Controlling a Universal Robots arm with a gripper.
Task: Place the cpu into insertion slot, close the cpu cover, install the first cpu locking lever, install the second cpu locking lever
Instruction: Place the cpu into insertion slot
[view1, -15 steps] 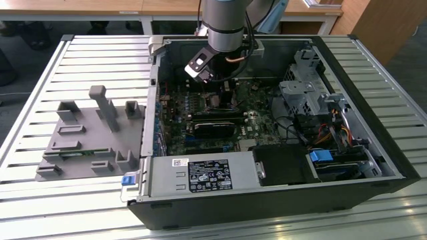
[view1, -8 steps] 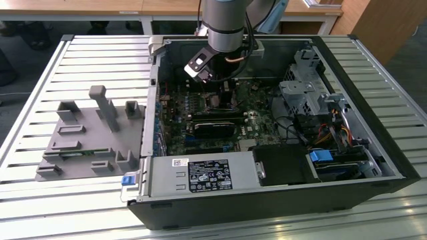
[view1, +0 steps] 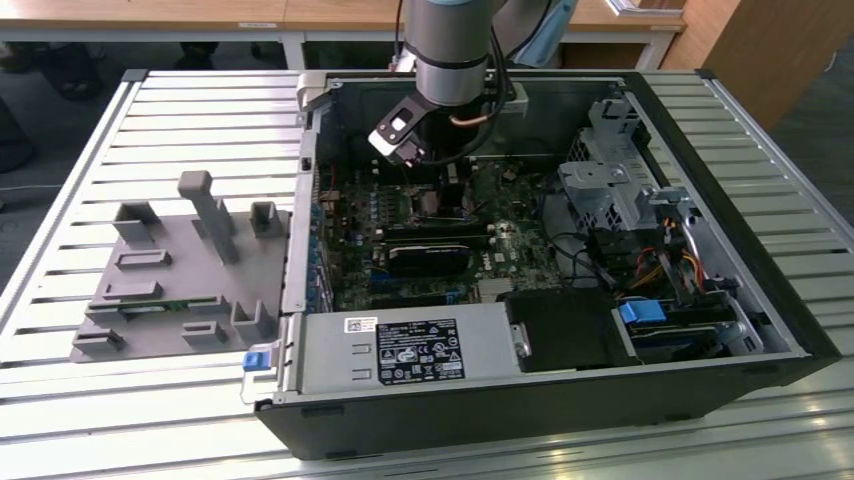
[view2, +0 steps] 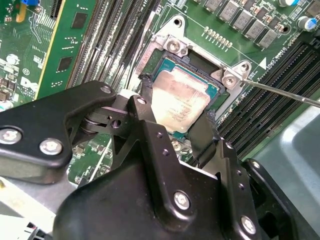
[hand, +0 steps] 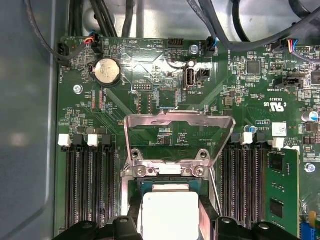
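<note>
Silver-grey and dull, the cpu (view2: 177, 102) is pinched at two opposite edges between the black fingers (view2: 210, 127) of the gripper (view2: 177, 107), right at the insertion slot (view2: 197, 62). Whether it is fully seated I cannot tell. In the first wrist view the cpu cover (hand: 177, 119) stands raised off the slot. A thin locking lever (view2: 285, 92) juts out beside it. In the exterior view the arm (view1: 454, 60) reaches into the open computer case (view1: 747, 330) on the slatted table (view1: 200, 110).
</note>
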